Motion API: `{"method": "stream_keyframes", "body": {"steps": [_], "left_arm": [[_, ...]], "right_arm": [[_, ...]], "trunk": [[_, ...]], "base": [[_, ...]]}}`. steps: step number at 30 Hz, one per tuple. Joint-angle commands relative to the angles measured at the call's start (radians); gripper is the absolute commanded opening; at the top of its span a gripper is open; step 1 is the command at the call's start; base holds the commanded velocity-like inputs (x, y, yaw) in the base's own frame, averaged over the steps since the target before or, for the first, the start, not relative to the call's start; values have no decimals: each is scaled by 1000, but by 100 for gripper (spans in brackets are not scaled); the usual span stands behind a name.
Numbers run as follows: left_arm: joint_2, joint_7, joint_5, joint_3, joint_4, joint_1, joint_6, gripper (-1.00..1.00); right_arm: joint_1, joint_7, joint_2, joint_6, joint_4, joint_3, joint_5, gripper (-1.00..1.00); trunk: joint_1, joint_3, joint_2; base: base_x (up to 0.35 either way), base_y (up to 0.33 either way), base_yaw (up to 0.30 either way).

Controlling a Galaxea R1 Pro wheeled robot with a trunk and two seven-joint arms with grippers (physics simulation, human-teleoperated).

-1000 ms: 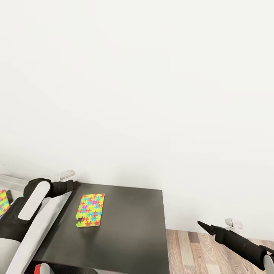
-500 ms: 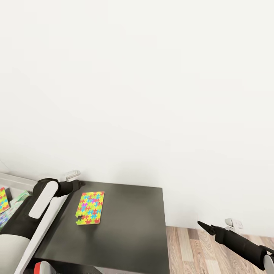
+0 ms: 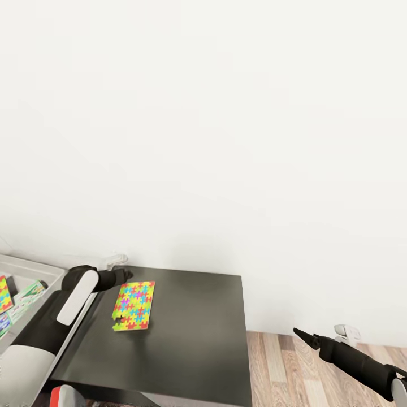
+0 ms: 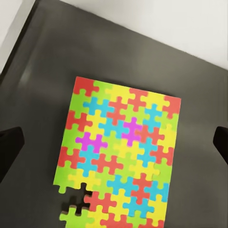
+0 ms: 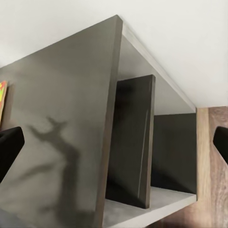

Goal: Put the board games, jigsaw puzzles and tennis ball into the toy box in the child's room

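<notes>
jigsaw puzzle (image 3: 133, 306) flat near cabinet top's (image 3: 192, 339) left edge.

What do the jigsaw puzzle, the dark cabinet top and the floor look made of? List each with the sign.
Jigsaw puzzle: thin card or foam, matte; flat interlocking coloured pieces, one gap at a corner.
Cabinet top: dark grey laminate or painted board, likely; smooth with a soft sheen and faint shadows.
Floor: wood planks or wood-look laminate; brown grain and plank seams.
</notes>
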Motion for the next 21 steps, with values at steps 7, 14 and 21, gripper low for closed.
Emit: {"method": "stream_keyframes", "body": {"steps": [7,14,21], "left_arm": [[3,-37,9,-6,105,-35,-72,100],[11,-181,-20,-7,129,-45,-101,100],[11,-307,-115,-3,179,-66,-143,100]], "right_arm": [[-1,2,0,5,0,-1,-3,100],[-1,2,0,5,0,-1,-3,100],[0,3,0,5,0,-1,-2,100]], "trunk": [[1,-13,-2],[1,-25,-2],[1,-36,-2]], "base": [[0,0,0],[0,0,0],[0,0,0]]}}
